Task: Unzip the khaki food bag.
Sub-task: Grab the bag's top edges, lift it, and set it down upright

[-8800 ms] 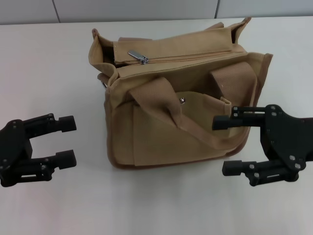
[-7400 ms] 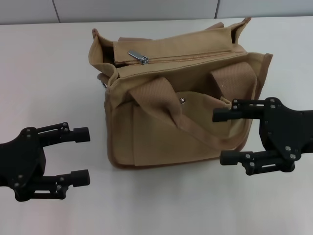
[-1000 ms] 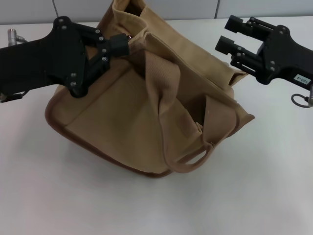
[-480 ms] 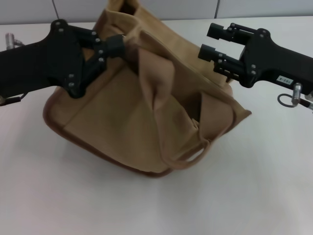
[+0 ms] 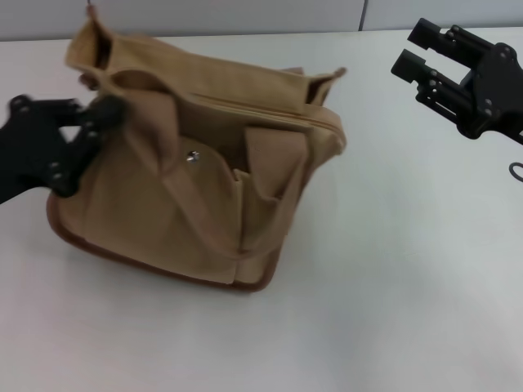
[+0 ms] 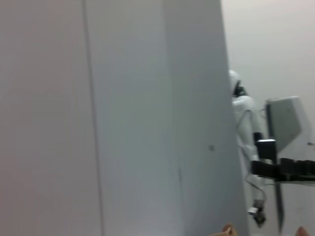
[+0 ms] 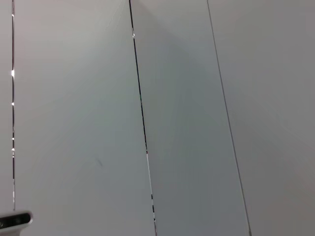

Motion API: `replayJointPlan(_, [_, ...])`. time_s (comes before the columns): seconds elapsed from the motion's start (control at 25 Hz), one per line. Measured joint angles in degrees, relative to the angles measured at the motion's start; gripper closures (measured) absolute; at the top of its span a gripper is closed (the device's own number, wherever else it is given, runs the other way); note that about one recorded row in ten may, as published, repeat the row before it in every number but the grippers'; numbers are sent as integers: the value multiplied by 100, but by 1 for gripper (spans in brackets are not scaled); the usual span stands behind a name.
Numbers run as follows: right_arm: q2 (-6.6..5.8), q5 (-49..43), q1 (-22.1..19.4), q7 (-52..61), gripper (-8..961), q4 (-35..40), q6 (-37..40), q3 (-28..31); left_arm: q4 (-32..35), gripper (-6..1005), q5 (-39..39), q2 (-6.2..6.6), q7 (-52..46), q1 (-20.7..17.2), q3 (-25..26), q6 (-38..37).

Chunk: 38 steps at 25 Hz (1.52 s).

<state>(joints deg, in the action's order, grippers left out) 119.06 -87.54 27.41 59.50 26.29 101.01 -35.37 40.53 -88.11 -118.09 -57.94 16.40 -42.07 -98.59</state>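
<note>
On the white counter (image 5: pixel 392 310) I see the khaki food bag (image 5: pixel 196 188) sitting left of centre, skewed, its front pocket and metal snap (image 5: pixel 194 157) facing me. The left tool (image 5: pixel 102 122) is pressed against the bag's left end near the top corner — blurred, so I cannot tell whether it grips the fabric. The right tool (image 5: pixel 421 51) hangs well apart at far right, fingers spread, nothing between them.
</note>
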Motion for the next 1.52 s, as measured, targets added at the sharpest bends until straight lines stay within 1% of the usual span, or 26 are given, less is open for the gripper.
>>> replayJointPlan(0.12, [-1,2,-1,21,419,-18,12,2,-39,965,-5,-4,11,-233,201,-15])
replayJointPlan(0.32, [-4,5,-4,139,419,-3,146,11,-48,962,5,15,-104,-601,354,-40])
replayJointPlan(0.44, [-6,8,-6,168,419,-2,164,12,-54,961,-3,25,-388,-722,546,-49])
replayJointPlan(0.6, [-6,9,-8,171,419,-24,172,13,-84,959,-18,6,-419,-835,828,-36])
replayJointPlan(0.68, [-6,9,-9,172,419,-31,199,13,-101,887,-18,-8,-429,-878,1038,-84])
replayJointPlan(0.76, [-6,9,-14,173,419,-35,240,13,-103,814,-22,-8,-443,-916,1118,-119])
replayJointPlan(0.92, [-6,9,-34,174,419,-37,262,13,-106,664,-164,-11,-445,-962,1084,-150])
replayJointPlan(1.04, [-6,9,-48,175,420,-37,262,13,-108,551,-364,-1,-464,-955,1062,-316])
replayJointPlan(1.2, [-5,9,-57,175,420,-37,262,13,-114,368,-436,-14,-430,-928,1081,-386])
replayJointPlan(1.24, [-2,9,-58,176,420,-37,268,13,-132,322,-446,-37,-350,-896,1087,-307])
replayJointPlan(1.4, [1,9,-56,176,420,-37,294,13,-229,207,-446,-45,-227,-820,1077,-171])
replayJointPlan(1.48, [2,9,-53,176,420,-37,314,12,-567,149,-457,-44,48,-516,1069,195])
replayJointPlan(1.52, [3,9,-54,176,420,-37,328,12,-573,154,-459,-52,90,-486,1062,252])
